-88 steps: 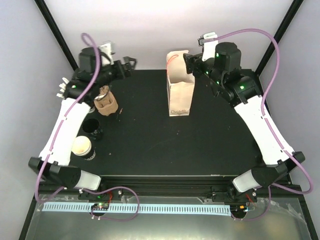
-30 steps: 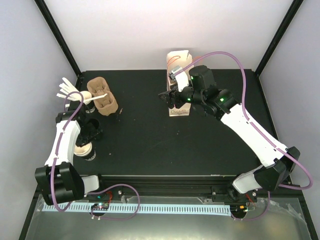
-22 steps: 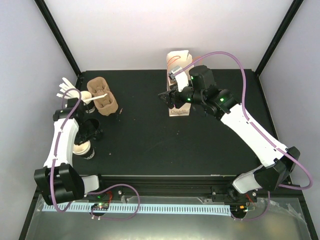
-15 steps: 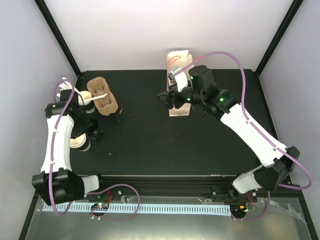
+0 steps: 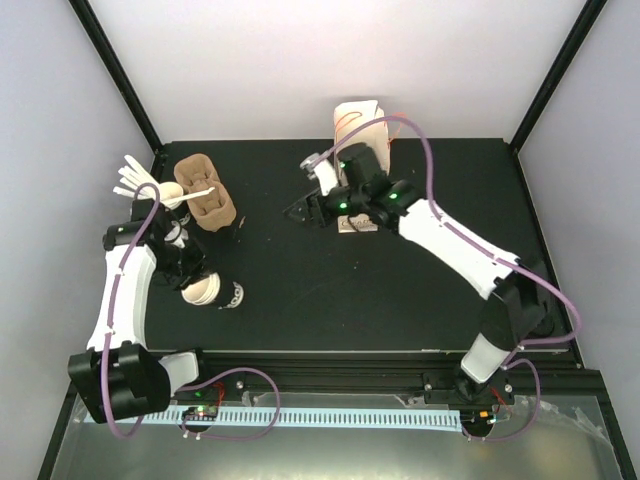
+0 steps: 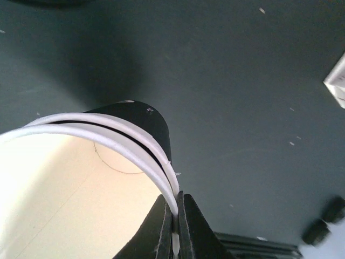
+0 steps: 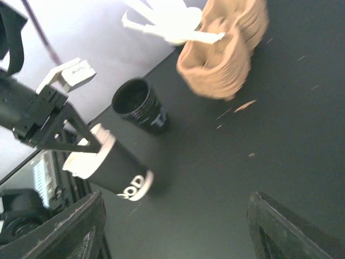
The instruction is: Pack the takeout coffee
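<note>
Takeout coffee cup (image 5: 215, 292) pinched at the rim by the left gripper (image 6: 175, 218)

We see the cup, lidless and tan inside, tilted steeply over the near left part of the table (image 5: 330, 290). Its mouth faces the left arm and its lettered base points toward the middle. We cannot tell whether it touches the surface. The left fingers are clamped together on its white rim. The right gripper (image 5: 303, 210) hangs with jaws spread wide, holding nothing, just left of the paper bag (image 5: 358, 115). A second black cup (image 7: 137, 105) stands upright near the brown pulp carriers (image 7: 223, 54).
</note>
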